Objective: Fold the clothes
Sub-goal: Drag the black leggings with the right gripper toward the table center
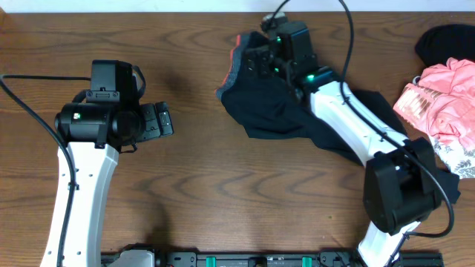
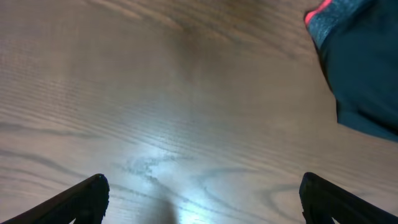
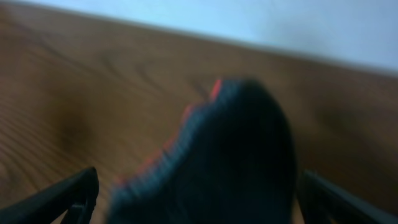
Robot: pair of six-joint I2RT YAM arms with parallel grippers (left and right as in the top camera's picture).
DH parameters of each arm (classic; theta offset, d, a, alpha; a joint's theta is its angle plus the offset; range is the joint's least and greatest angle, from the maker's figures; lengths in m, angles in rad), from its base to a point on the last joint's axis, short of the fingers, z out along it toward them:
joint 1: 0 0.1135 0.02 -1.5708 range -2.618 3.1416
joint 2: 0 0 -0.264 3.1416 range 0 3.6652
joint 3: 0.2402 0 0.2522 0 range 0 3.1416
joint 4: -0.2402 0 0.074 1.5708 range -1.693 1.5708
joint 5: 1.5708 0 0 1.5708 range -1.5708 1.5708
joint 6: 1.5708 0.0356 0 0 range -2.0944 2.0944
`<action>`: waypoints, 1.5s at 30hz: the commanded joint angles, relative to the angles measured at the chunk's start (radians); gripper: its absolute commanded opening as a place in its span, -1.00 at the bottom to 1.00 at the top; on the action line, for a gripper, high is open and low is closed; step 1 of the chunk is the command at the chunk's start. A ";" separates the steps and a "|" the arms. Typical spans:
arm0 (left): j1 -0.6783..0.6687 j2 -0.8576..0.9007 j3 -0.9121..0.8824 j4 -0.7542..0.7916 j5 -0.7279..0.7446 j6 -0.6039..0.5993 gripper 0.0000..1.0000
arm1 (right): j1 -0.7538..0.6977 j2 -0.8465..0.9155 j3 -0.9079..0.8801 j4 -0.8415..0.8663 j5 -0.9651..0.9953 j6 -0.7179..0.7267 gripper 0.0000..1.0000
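leggings [image 1: 272, 111] bunched beneath right gripper [image 3: 198, 186], spread wide; left gripper [image 2: 202, 193] wide too, well apart.

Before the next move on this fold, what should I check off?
1. Left gripper open: ok.
2. Right gripper open: ok, fingers wide apart.
3. Leggings laid flat: not ok, bunched under the right arm.
4. Waistband seen from the left wrist: ok, upper right.
5. Leggings apart from the pink garment: cannot tell, the arm hides that edge.
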 commanded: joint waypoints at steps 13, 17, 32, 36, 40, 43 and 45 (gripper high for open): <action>-0.001 0.022 0.022 0.072 0.024 0.006 0.96 | -0.024 -0.153 0.005 -0.760 0.137 -0.156 0.94; -0.001 0.048 0.022 0.071 0.026 0.005 0.96 | -0.025 -0.101 0.005 -0.760 0.143 -0.163 0.73; -0.001 0.104 0.022 0.074 0.026 0.005 0.96 | -0.037 0.182 0.005 -0.583 0.214 -0.102 -0.54; -0.001 0.104 0.022 0.075 0.027 0.005 0.96 | -0.088 0.159 0.008 -0.581 0.369 0.115 -0.97; -0.003 0.104 0.022 0.075 0.026 0.005 0.96 | -0.191 0.132 0.009 -0.576 0.374 0.228 -0.86; -0.006 0.104 0.022 0.074 0.027 0.005 0.96 | -0.282 0.129 0.009 -0.611 0.327 0.346 -0.59; -0.010 0.104 0.022 0.075 0.026 0.005 0.96 | -0.330 0.129 0.009 -0.628 0.196 0.341 -0.60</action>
